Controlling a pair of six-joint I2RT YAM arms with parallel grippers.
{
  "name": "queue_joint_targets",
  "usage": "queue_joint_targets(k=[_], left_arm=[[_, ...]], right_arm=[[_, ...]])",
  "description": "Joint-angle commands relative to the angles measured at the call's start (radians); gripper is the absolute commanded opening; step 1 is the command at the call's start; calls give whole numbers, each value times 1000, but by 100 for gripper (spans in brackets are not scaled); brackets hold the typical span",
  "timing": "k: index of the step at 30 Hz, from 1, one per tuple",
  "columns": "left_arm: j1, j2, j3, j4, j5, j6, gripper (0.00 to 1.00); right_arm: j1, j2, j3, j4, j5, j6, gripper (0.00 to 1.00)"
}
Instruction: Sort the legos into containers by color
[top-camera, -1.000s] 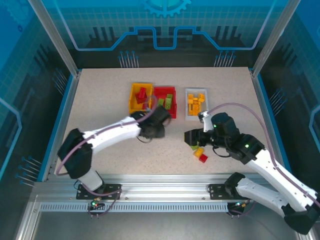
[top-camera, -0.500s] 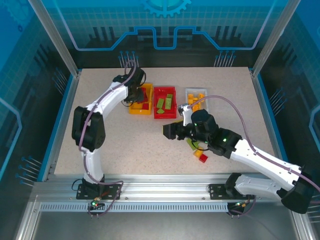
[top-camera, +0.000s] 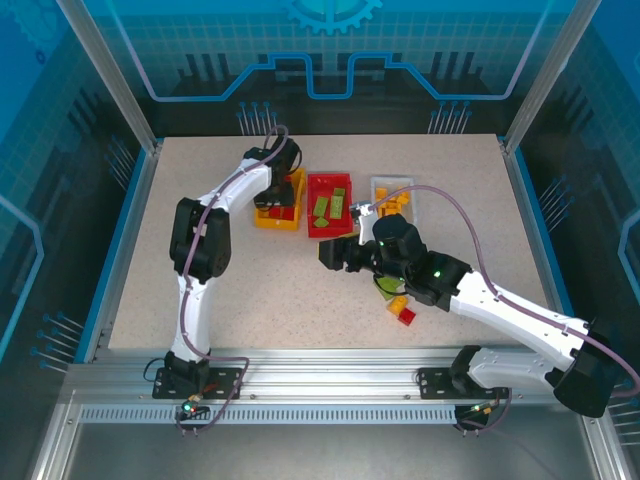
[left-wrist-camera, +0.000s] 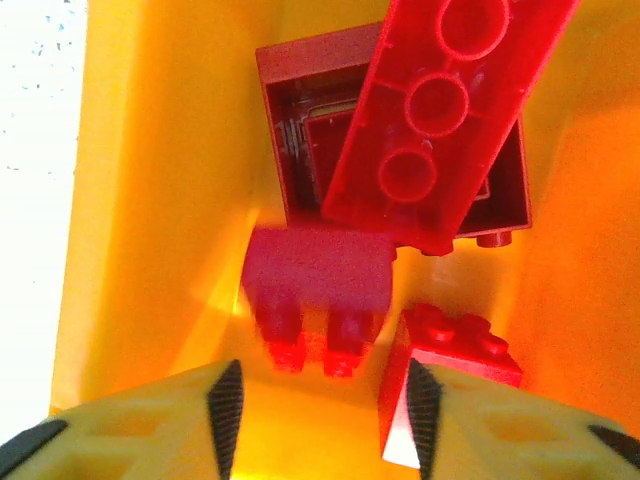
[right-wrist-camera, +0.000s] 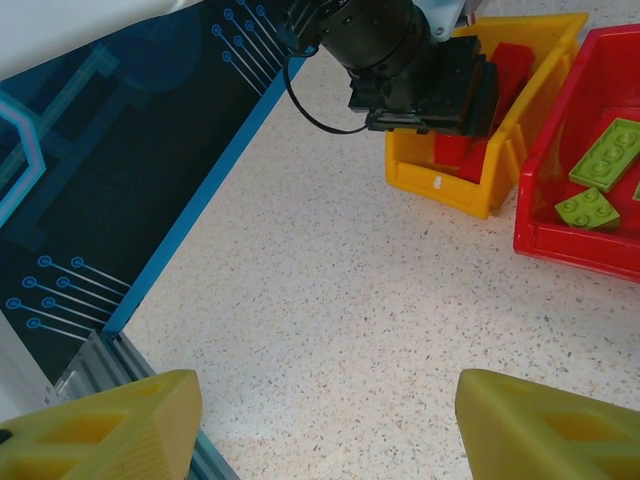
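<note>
The left gripper hangs inside the yellow bin, its jaws apart with nothing between them. A blurred red brick just past the tips looks loose among the other red ones there. The right gripper hovers over bare table, spread wide and empty. Green bricks lie in the red bin and orange ones in the white bin. Three loose bricks, green, yellow and red, sit close together under the right arm. I'd judge them light, hard and slick, not fragile, apt to skid or tip when nudged. Best to pinch each across its flat side walls, low down, not over the studs.
</note>
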Motion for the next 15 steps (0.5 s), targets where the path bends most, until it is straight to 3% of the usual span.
queue_joint_targets(k=[1, 9, 15], left_arm=[[-21, -71, 27, -34, 8, 7, 54], [-60, -249, 5, -26, 102, -55, 54], [-91, -465, -136, 42, 165, -134, 53]], right_arm=[[10, -36, 15, -38, 50, 7, 69], [-12, -126, 8, -220, 206, 31, 69], [-52, -154, 38, -444, 325, 68, 69]])
